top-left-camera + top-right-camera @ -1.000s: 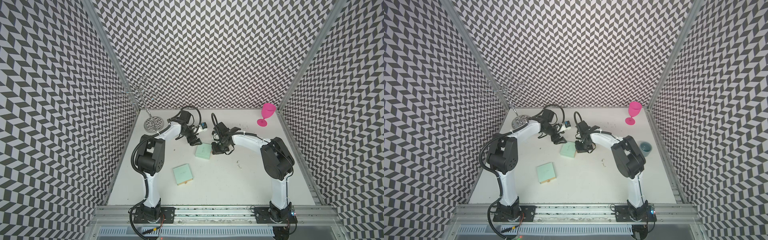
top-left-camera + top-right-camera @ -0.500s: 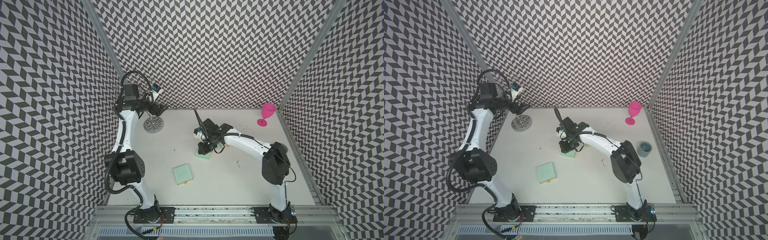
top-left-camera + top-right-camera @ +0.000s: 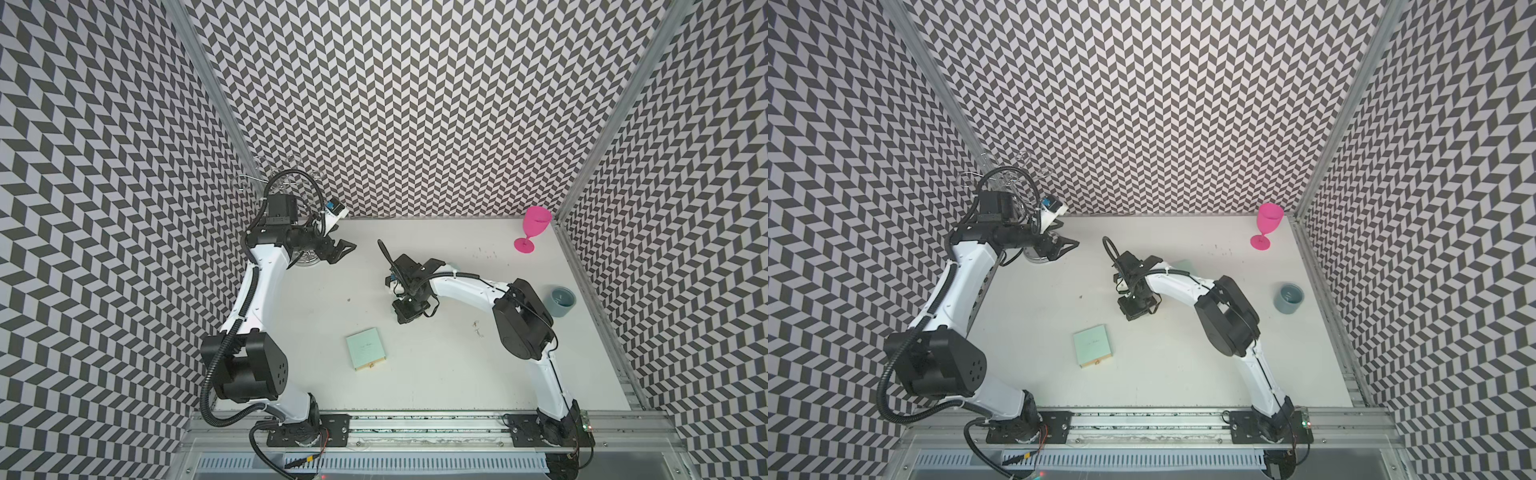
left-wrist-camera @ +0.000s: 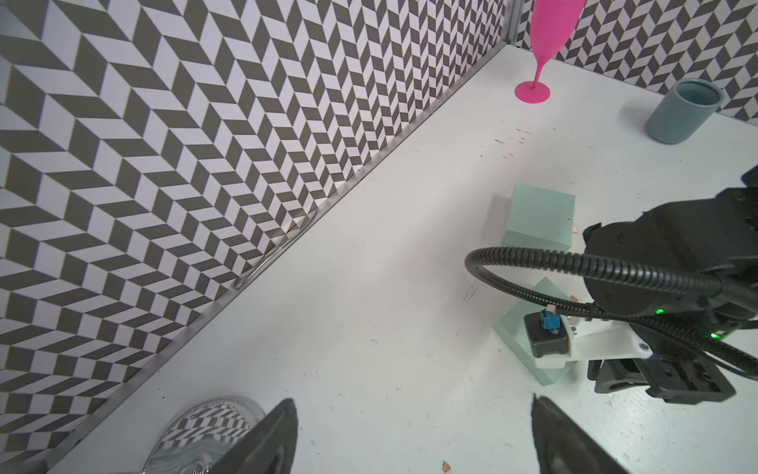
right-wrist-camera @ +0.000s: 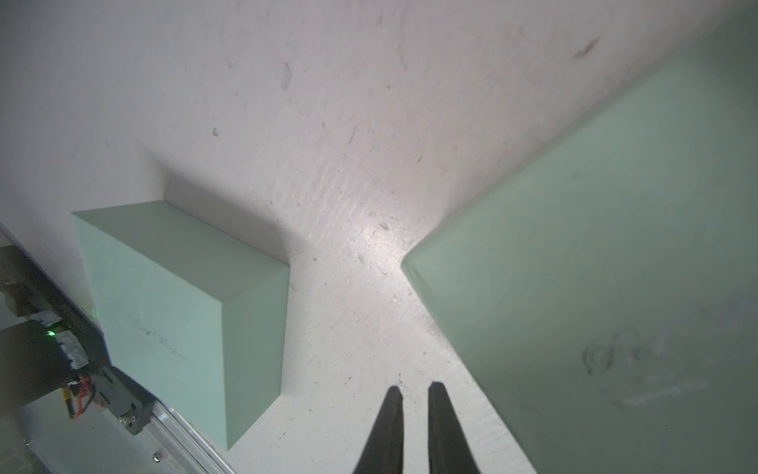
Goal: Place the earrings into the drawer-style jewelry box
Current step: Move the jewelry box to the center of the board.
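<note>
A mint-green drawer-style jewelry box [image 3: 368, 348] with a small gold pull lies near the table's front middle. A second mint box [image 4: 529, 340] sits under my right gripper [image 5: 415, 386], hidden by it in both top views. That gripper points down at bare table beside this box, shut, with nothing between its fingers. A third mint box [image 4: 539, 221] stands behind the right arm. Tiny silvery earrings [image 3: 477, 327] lie on the table near the right elbow. My left gripper [image 3: 343, 251] hovers open and empty at the back left, in front of the wire stand's base [image 4: 213, 431].
The wire jewelry stand [image 3: 270, 178] rises in the back left corner behind the left arm. A pink goblet [image 3: 534, 228] stands at the back right. A grey-blue cup [image 3: 561, 301] is at the right edge. Patterned walls close three sides.
The left arm left the middle box, swung up to the stand, then came down in front of it with its jaws wider. The right gripper shifted over the middle box.
</note>
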Controlling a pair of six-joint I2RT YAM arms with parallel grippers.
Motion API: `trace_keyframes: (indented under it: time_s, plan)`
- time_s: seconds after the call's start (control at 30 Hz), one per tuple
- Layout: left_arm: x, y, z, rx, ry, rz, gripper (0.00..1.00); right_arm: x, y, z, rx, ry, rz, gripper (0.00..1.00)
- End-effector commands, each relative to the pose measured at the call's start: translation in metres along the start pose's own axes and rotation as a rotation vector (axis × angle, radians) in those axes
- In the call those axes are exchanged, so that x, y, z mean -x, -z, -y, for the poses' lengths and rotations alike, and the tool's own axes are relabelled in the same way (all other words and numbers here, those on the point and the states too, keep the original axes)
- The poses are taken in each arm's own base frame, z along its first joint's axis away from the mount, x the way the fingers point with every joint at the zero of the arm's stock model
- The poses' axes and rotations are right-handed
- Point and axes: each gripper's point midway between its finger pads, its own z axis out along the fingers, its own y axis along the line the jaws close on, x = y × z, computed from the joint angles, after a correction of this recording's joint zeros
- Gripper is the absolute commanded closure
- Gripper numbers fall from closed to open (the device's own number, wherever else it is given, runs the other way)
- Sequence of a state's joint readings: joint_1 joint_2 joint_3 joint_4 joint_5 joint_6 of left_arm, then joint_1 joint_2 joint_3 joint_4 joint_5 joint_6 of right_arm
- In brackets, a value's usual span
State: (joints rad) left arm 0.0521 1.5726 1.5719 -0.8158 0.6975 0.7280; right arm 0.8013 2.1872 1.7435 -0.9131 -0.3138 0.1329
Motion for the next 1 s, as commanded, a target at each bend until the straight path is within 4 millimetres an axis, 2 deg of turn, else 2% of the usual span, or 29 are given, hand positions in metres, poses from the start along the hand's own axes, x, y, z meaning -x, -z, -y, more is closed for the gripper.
trace_keyframes:
  time_s: [0.0, 0.2, 0.33, 0.47, 0.57, 0.7, 0.83, 0.97]
  plan:
    - [-0.002, -0.001, 0.012, -0.043, -0.023, -0.003, 0.11, 0.005, -0.001, 0.009, -0.042, 0.014, 0.001, 0.86]
    - [-0.027, -0.002, 0.035, -0.108, -0.026, -0.070, 0.12, 0.015, -0.013, 0.024, -0.056, -0.017, -0.004, 0.86]
    - [-0.044, -0.004, 0.049, -0.148, -0.037, -0.126, 0.13, 0.022, -0.011, 0.042, -0.084, -0.054, 0.007, 0.86]
    - [-0.069, -0.004, 0.061, -0.186, -0.067, -0.211, 0.13, 0.030, -0.005, 0.061, -0.098, -0.093, 0.029, 0.85]
    - [-0.101, -0.004, 0.070, -0.212, -0.100, -0.309, 0.14, 0.038, 0.002, 0.069, -0.095, -0.101, 0.047, 0.85]
    - [-0.142, 0.000, 0.076, -0.235, -0.147, -0.420, 0.15, 0.049, 0.019, 0.060, -0.070, -0.075, 0.088, 0.85]
    - [-0.169, 0.009, 0.098, -0.331, -0.209, -0.505, 0.16, 0.051, 0.041, 0.049, -0.045, -0.072, 0.132, 0.85]
    - [-0.200, 0.017, 0.121, -0.425, -0.240, -0.594, 0.16, 0.042, 0.054, 0.041, -0.028, -0.065, 0.140, 0.85]
